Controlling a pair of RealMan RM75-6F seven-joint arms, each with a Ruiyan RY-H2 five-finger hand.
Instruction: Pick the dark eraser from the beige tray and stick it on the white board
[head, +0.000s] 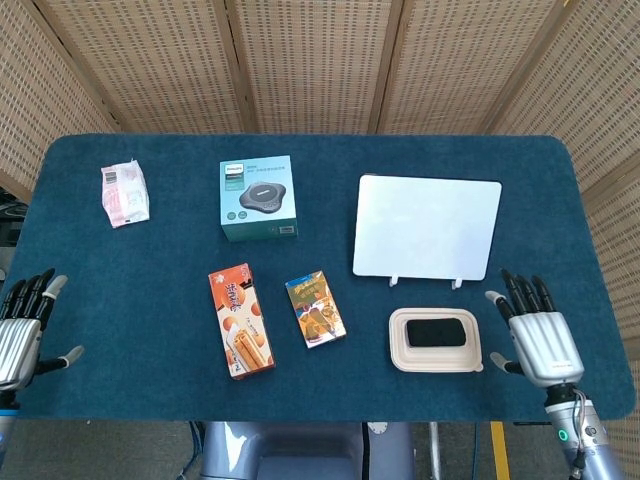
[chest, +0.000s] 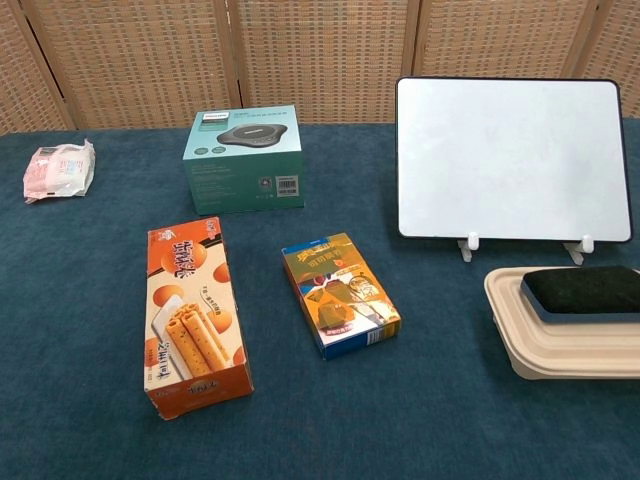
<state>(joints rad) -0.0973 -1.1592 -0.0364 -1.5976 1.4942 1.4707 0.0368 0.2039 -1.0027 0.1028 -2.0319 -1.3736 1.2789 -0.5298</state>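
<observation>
Eraser (head: 435, 333) lies in tray (head: 400, 352), at 6 o'clock of upright board (head: 427, 227). Right hand (head: 535, 338), empty w/ fingers spread, sits at tray's 3 o'clock, not touching. Eraser is best gripped across its short sides, then lifted straight up. Left hand (head: 20, 328) spread, idle. Blue cloth table (head: 160, 300); wicker screens (head: 300, 60) behind.

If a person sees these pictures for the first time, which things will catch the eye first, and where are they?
The white board stands upright on the right side of the blue table, bright against the cloth. Just in front of it lies the beige tray with the dark eraser inside. The right hand, fingers spread and holding nothing, is beside the tray, while the left hand is at the table's far left edge.
</observation>
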